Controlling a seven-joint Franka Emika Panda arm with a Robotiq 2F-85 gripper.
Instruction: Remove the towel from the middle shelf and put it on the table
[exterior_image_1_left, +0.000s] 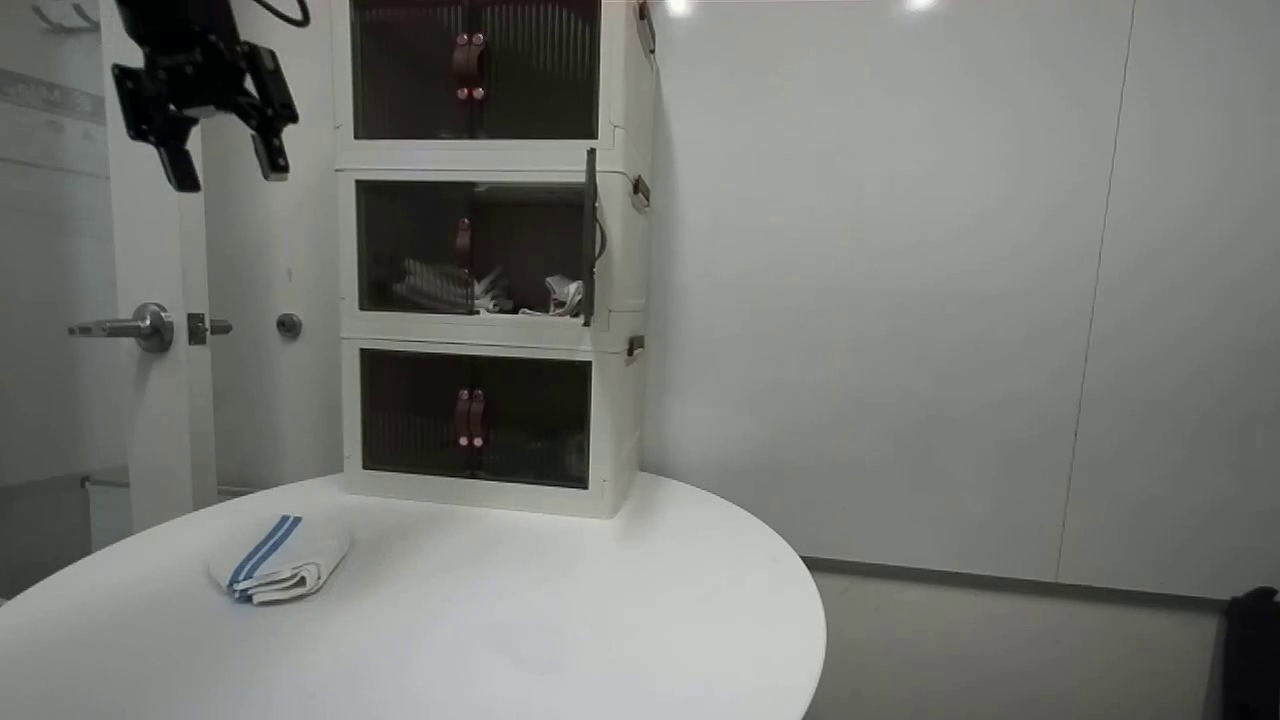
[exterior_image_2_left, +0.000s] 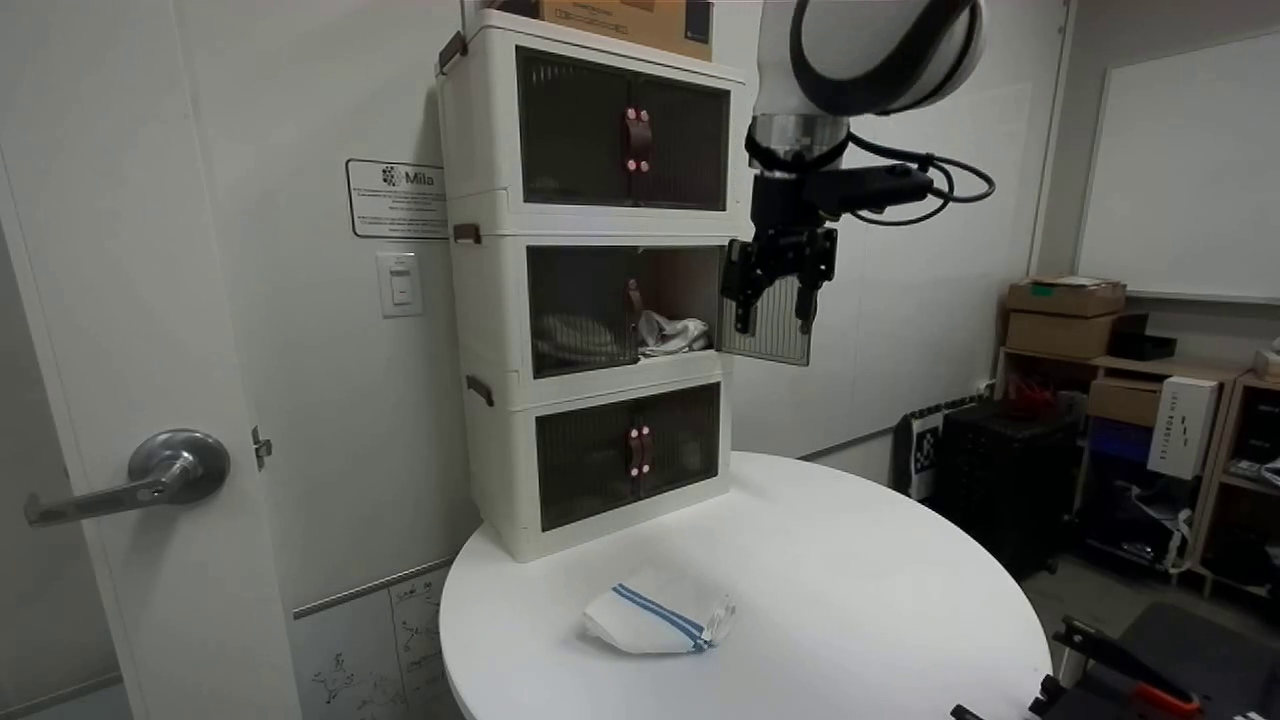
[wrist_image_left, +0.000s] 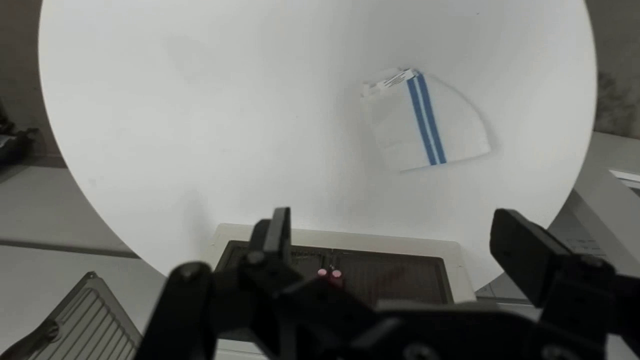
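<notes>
We're holding the black gripper (exterior_image_2_left: 775, 322) wide and empty, crooked entry probably snagging the ribbed grey door (exterior_image_2_left: 772, 346) (three o'clock of the crumpled white cloth towel (exterior_image_2_left: 674, 334) inside the white-framed middle shelf (exterior_image_2_left: 600, 380)).

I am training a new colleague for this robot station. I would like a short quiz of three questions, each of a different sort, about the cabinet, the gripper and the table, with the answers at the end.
1. Open question: on which shelf of the white cabinet does a door stand open, and what shows inside that shelf?
2. True or false: the gripper is open and holds nothing.
3. Fill the gap: the folded cloth on the table has stripes of the colour ____.

Key
1. The middle shelf; crumpled white cloth shows inside.
2. True.
3. Blue.
</notes>
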